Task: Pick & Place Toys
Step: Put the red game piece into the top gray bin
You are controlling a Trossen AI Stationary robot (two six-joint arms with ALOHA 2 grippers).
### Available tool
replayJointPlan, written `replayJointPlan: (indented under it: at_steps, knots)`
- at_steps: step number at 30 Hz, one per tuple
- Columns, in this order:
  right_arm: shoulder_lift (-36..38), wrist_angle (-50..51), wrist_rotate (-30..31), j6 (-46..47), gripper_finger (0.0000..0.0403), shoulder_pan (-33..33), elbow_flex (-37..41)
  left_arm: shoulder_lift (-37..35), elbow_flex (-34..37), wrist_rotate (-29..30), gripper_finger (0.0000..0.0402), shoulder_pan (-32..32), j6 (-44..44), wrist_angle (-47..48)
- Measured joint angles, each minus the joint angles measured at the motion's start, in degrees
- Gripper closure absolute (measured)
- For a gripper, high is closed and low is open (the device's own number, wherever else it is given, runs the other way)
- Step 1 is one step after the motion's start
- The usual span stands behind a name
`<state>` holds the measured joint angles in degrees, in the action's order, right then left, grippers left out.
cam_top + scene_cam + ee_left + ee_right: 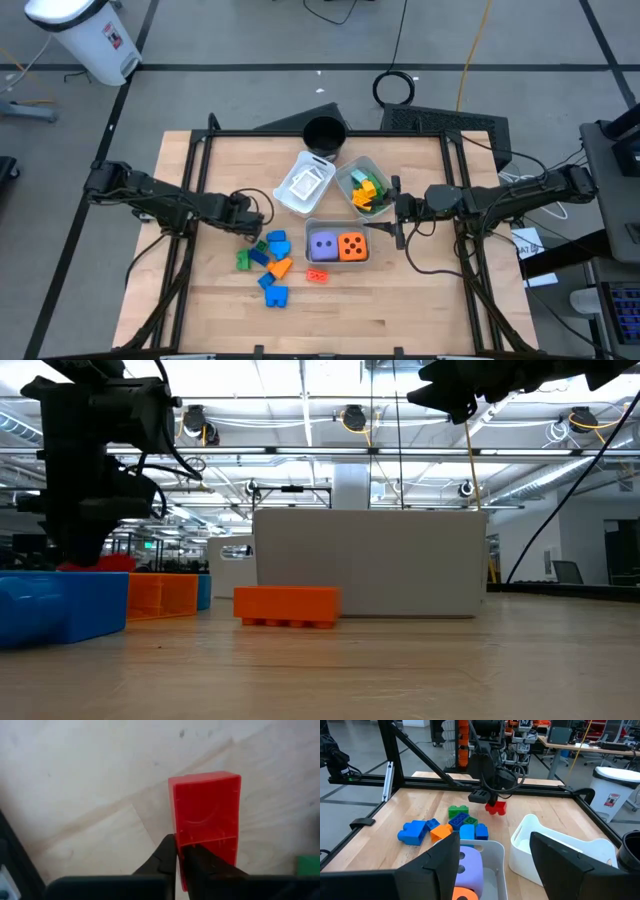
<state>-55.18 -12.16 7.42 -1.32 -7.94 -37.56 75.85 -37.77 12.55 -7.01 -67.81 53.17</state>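
Observation:
My left gripper (252, 232) points down at the table's left middle, shut on a red block (205, 810), which also shows in the right wrist view (496, 808). Just near of it lie loose toys: a green block (243, 260), blue blocks (277, 241), an orange block (280, 267) and a small orange-red block (318, 274). An orange die (351, 246) and a purple die (322, 245) sit in a clear tray (337, 228). My right gripper (398, 215) hangs open and level at the right, above the table, touching nothing. My left gripper holds the red block by one long side wall (175, 827), at that wall's end nearest the fingers. One finger (167, 852) is outside the wall and the other (210, 862) over the block's hollow. The fingers come from above. Whether the block is clear of the table I cannot tell.
A white tray (305, 183) and a clear tray (352, 172) with several small blocks stand at the far middle, with a black round cup (324, 134) behind them. A black frame rail (470, 782) runs along the table's edges.

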Motion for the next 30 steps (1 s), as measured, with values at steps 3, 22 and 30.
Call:
replayJointPlan:
  at_steps: [3, 22, 30]
  knots:
    - [0.0, 0.02, 0.0, 0.0, 0.0188, 0.0, 0.0, -0.8, -2.55, 3.45, 0.0382, -0.93, 0.87, 0.28]
    - [-0.7, -2.47, 0.04, -1.11, 0.0188, 0.0, 1.73, 1.85, -15.87, 21.1, 0.0386, -12.07, 62.02, -59.96]
    - [-5.48, -27.01, -0.12, -1.57, 0.0187, 0.0, 8.47, 10.28, -15.75, 9.9, 0.0389, -7.34, 63.25, -70.42]
